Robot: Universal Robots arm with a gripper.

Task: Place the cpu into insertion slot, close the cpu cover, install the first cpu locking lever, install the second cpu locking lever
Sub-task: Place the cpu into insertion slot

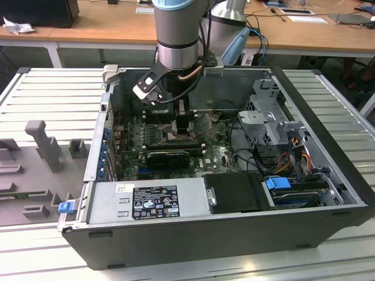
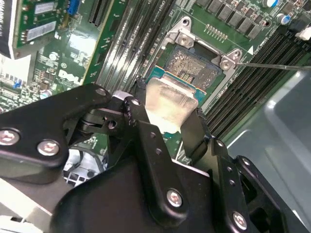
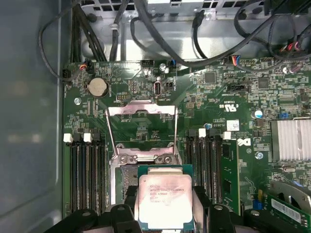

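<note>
In both wrist views the cpu (image 3: 164,196) (image 2: 169,99), a flat square chip with a pale silver face and green rim, sits between my gripper's black fingers (image 3: 127,201). My gripper (image 3: 165,211) (image 2: 167,114) (image 1: 183,126) is shut on it. The chip hangs low over the insertion slot (image 2: 194,65), and the slot's greyish pin field shows past the chip's far edge. The cpu cover (image 3: 141,110), a thin metal frame with a cut-out centre, is swung open beyond the slot. A thin lever wire (image 2: 272,65) sticks out beside the socket.
Long black memory slots (image 3: 85,174) (image 3: 206,165) flank the socket on both sides. A finned heatsink (image 3: 291,138), a coin battery (image 3: 97,87) and black cables (image 3: 194,43) lie around it. The power supply (image 1: 146,202) and drive cage (image 1: 275,126) crowd the case (image 1: 328,117).
</note>
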